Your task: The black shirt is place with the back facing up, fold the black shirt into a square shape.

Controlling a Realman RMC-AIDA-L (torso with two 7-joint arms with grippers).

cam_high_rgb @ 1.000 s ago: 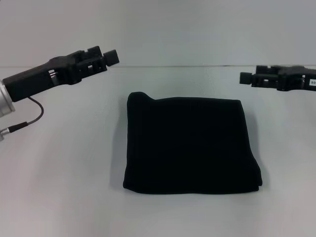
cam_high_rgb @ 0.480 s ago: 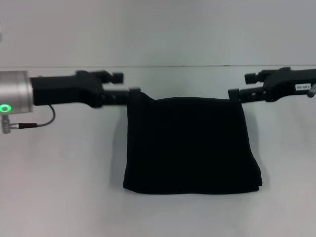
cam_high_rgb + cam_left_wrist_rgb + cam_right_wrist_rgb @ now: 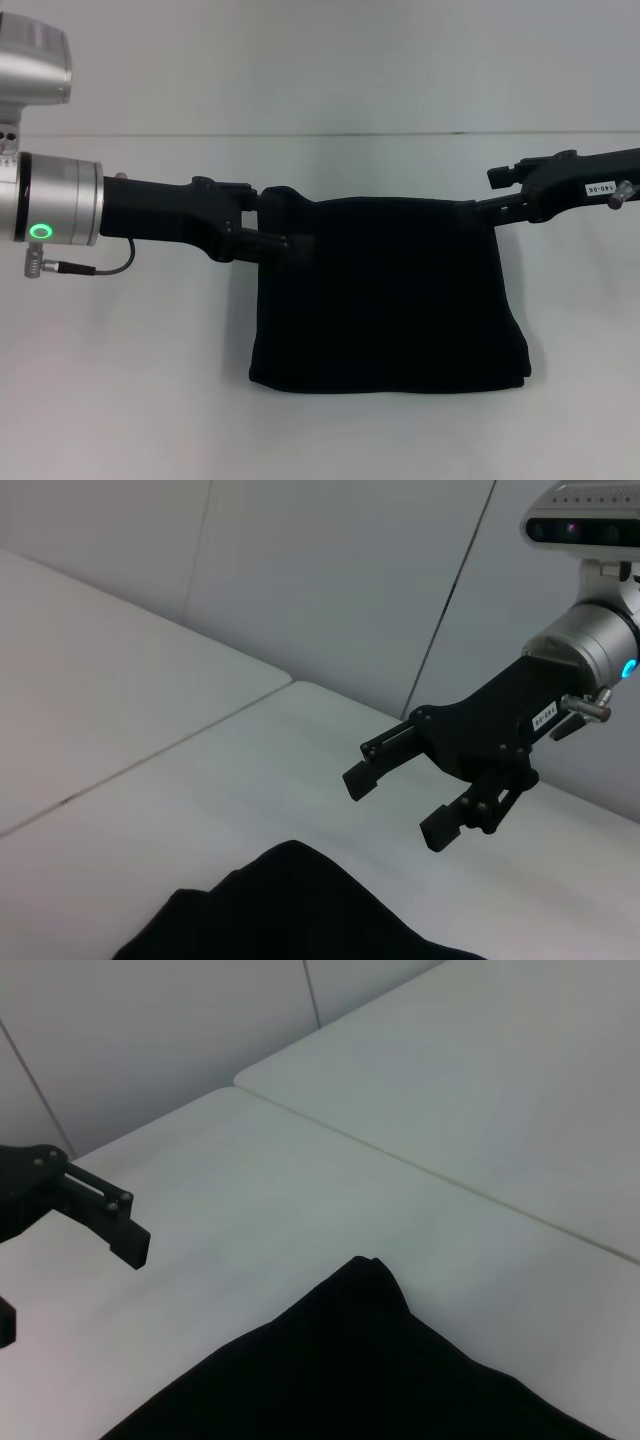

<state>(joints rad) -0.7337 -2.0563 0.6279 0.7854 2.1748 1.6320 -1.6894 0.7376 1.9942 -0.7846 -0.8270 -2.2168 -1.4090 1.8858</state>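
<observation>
Now two grippers sit at the far corners of one folded black shirt.

Seen from the left wrist, the right gripper has its jaws spread apart with nothing between them; the left gripper lies at the shirt's far-left corner, and it is open, not clenched. One shirt, two arms. It rests flat on a plain white table before a pale panelled wall. Folded nearly square, its slightly longer side runs left to right, with a bump at the far-left corner.
</observation>
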